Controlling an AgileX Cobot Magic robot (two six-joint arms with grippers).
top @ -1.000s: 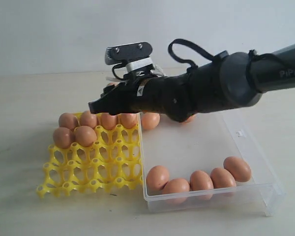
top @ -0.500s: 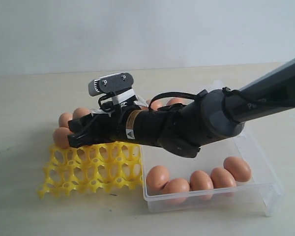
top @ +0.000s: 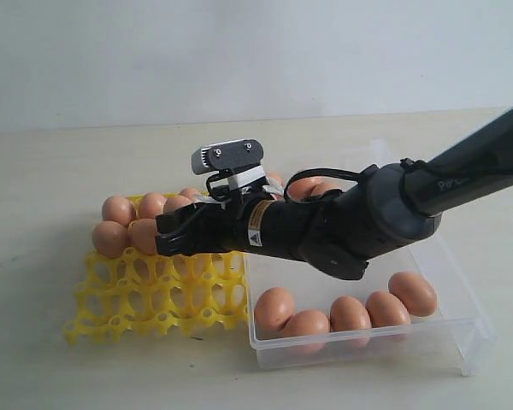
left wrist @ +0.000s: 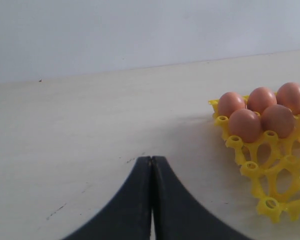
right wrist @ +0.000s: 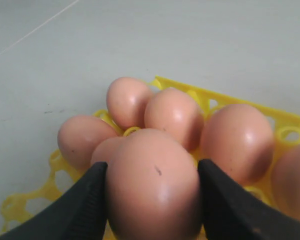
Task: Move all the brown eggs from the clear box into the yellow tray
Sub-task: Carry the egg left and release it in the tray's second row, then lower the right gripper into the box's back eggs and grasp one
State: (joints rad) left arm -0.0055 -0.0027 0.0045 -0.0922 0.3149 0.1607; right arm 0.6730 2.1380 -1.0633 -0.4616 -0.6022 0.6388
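Observation:
My right gripper [right wrist: 152, 167] is shut on a brown egg [right wrist: 152, 192], pressed between both black fingers. It hangs low over the second row of the yellow tray [top: 154, 299], reaching in from the right [top: 169, 239]. Several brown eggs [top: 118, 209] sit in the tray's far rows, close behind the held one [right wrist: 172, 115]. The clear box [top: 462, 337] lies right of the tray, with several eggs [top: 350, 313] along its near wall and a few [top: 303, 186] behind the arm. My left gripper [left wrist: 151, 159] is shut and empty, over bare table left of the tray [left wrist: 270, 202].
The right arm's thick black body [top: 368, 222] lies across the box's far half and hides part of it. The tray's near rows of cups [top: 179, 295] hold nothing. A pale wall stands behind the table.
The right gripper came down from above the tray's far edge to just over the cups, went far left, then drew back to the right, the egg still in it.

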